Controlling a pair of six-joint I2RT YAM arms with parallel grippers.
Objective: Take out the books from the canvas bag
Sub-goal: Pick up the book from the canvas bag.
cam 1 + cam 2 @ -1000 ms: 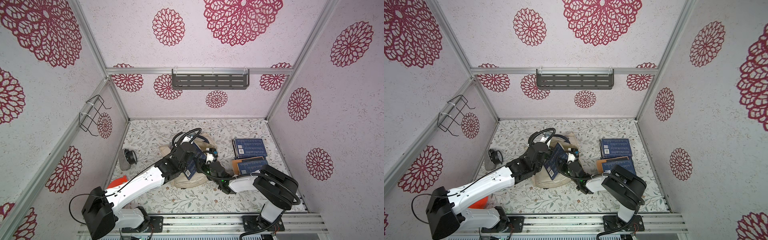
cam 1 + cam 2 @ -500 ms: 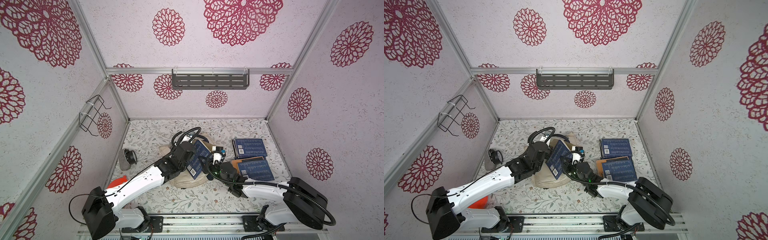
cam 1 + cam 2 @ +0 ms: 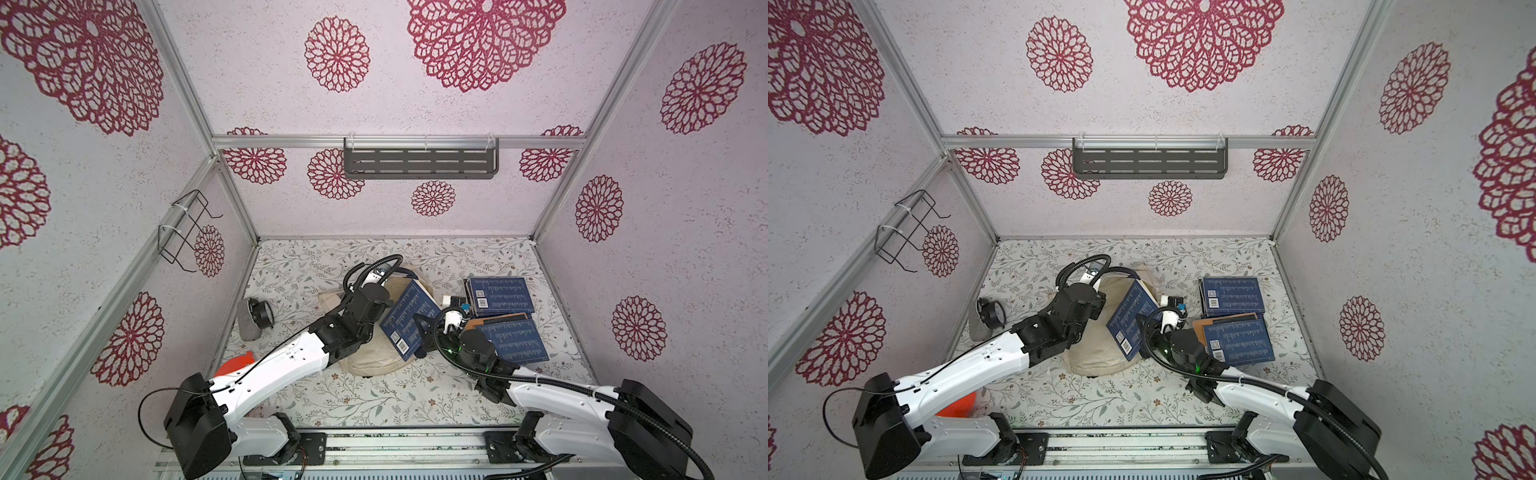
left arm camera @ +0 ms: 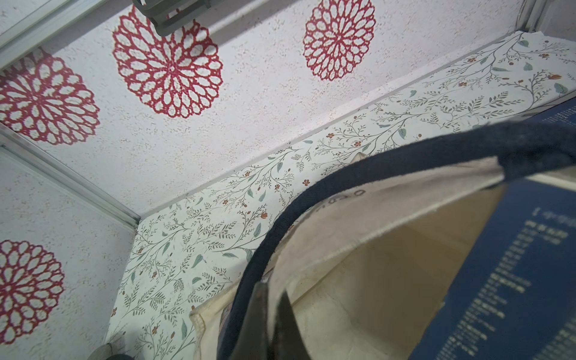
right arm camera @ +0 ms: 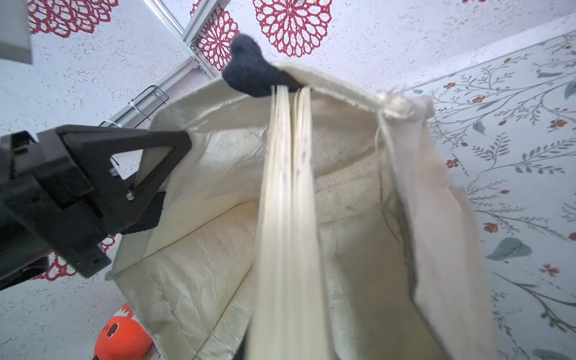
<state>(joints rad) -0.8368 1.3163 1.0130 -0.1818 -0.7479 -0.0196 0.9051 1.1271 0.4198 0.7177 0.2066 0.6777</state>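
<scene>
Grey and rounded, a soft-looking object with a black ring [image 3: 253, 319] is lying at the left edge of the floral-printed surface [image 3: 374, 401]. An orange round toy with a face [image 5: 121, 339] is sitting nearer the front, partly hidden behind the left arm.

Moving right, the left tool [image 4: 272, 314] is pinching fully closed on the navy strap handle [image 4: 467, 145] by the rim of the cream canvas bag [image 3: 370, 361]. The bag is slumping near the middle of the surface, with its mouth gaping open.

Two thin paperbacks, the upper one dark blue with a white barcode [image 3: 409, 318], are leaning tilted across that mouth, pressed together. The right wrist view is showing their pale page edges [image 5: 290, 202] running up towards the bag's rim. The right tool [image 3: 419, 330] is gripping their lower edge, its jaws nearly closed on them.

Further right, clear of the bag, a stack of dark-blue books [image 3: 498, 296] is resting towards the back. Just in front of it, another dark-blue book [image 3: 513, 341] is lying on an orange-covered one [image 3: 492, 321].
</scene>
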